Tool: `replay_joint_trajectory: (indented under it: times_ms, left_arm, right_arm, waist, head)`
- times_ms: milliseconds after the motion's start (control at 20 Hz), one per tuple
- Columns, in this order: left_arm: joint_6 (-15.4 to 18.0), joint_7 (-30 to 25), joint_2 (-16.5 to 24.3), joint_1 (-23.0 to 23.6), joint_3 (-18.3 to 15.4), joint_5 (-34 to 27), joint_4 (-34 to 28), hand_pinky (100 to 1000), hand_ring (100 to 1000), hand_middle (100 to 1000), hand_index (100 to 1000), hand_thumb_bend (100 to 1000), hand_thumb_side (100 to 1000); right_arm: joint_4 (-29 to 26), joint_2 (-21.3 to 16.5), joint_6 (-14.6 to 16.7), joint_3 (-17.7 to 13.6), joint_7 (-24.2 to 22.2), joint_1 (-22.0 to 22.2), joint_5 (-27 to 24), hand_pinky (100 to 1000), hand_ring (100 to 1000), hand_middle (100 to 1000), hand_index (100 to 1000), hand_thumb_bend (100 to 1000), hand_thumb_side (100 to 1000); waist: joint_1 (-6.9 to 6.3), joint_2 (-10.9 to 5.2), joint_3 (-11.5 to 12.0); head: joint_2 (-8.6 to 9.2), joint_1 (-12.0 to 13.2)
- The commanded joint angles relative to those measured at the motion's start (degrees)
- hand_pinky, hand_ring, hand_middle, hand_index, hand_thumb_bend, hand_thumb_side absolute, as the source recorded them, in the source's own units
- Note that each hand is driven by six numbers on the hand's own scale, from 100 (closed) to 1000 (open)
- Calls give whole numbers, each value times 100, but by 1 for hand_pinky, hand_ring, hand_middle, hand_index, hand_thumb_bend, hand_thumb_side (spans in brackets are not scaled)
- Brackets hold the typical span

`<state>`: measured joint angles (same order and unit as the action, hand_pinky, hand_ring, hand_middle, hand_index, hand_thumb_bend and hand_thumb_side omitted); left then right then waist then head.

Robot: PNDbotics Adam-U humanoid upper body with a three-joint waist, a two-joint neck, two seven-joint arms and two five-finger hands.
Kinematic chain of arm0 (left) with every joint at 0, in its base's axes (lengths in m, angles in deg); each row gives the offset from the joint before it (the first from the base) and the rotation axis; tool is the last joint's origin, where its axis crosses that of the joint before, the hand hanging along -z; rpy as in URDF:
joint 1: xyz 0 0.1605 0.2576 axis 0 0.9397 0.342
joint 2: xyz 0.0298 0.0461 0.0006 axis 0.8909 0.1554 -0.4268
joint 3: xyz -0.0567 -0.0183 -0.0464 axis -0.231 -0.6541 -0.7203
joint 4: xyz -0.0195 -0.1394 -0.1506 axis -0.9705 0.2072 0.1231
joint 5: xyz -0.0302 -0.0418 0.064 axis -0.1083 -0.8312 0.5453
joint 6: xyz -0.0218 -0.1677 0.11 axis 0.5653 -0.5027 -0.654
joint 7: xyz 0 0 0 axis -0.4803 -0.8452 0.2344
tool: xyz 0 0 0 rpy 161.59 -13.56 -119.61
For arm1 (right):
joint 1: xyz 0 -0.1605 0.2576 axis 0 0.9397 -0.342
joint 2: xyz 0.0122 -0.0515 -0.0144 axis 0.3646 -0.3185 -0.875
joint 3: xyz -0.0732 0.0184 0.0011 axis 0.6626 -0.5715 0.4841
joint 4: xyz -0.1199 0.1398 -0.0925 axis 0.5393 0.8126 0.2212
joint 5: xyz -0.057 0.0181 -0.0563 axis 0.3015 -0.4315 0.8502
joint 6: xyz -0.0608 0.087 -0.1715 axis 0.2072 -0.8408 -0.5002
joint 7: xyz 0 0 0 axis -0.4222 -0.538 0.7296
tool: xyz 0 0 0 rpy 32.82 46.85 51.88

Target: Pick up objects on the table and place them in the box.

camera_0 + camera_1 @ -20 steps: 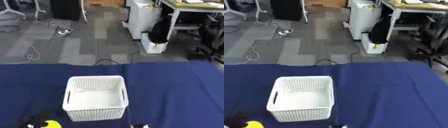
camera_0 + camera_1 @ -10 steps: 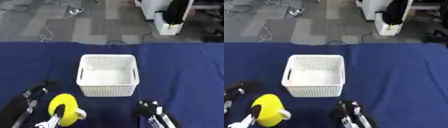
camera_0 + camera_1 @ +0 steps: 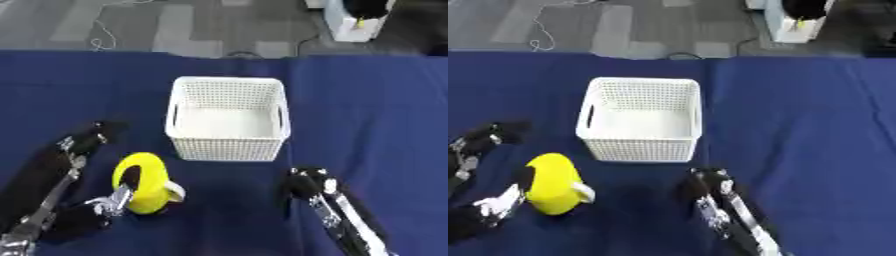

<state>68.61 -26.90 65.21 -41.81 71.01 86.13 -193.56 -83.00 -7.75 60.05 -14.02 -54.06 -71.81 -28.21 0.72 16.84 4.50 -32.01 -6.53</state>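
One object: a yellow cup-like thing [image 3: 144, 182] with a pale handle, lying on the blue tablecloth [image 3: 367, 110] near and to the front-left of the white basket [image 3: 229, 118].
Left hand [image 3: 109, 202]: at the yellow thing's near-left side, pale fingers [image 3: 502, 204] against or round it; whether they are curled on it or merely touching, I cannot tell.
White basket: upright at the middle of the cloth, open top, seemingly nothing inside; it serves as the box.
Right hand [image 3: 306, 184]: near and to the front-right of the basket, low over the cloth, holding nothing visible; dark and bunched, so spread or curled I cannot tell.
Step in hand: probably securing the yellow thing for the lift.
Doing it well: get fingers and thumb on opposite sides of the body, not the handle; lift clear above the basket rim, travel right and away, release over the middle.
Hidden or unclear: the left hand's palm, the yellow thing's near face, both forearms cut off at the bottom edge.
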Motion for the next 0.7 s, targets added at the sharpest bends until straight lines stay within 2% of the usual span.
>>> replay_joint_trajectory:
  times_ms: [50,400,600,700]
  left_arm:
    - [-3,123,166,-91,-4,43,-89,711,717,780,940,134,915]
    - [91,18,363,-189,59,67,-71,721,723,785,935,151,930]
    - [188,-244,616,-255,103,62,-79,772,747,806,935,164,943]
    - [326,-544,815,-278,169,15,-60,823,768,829,943,171,946]
  right_arm:
    - [-69,6,-12,24,-16,-48,9,297,423,441,603,100,896]
    - [-69,-40,-10,38,-31,-56,-15,297,423,442,603,100,893]
    - [-69,-79,-15,36,-27,-64,-32,297,422,442,603,100,897]
    - [-69,-92,-50,22,-23,-80,-33,297,423,442,603,100,903]
  waist:
    - [-42,-72,-22]
    - [-97,-64,-104]
    - [-137,-64,-134]
    - [-165,-67,-158]
  head:
    - [8,-39]
    - [59,-150]
    - [96,-192]
    - [111,-180]
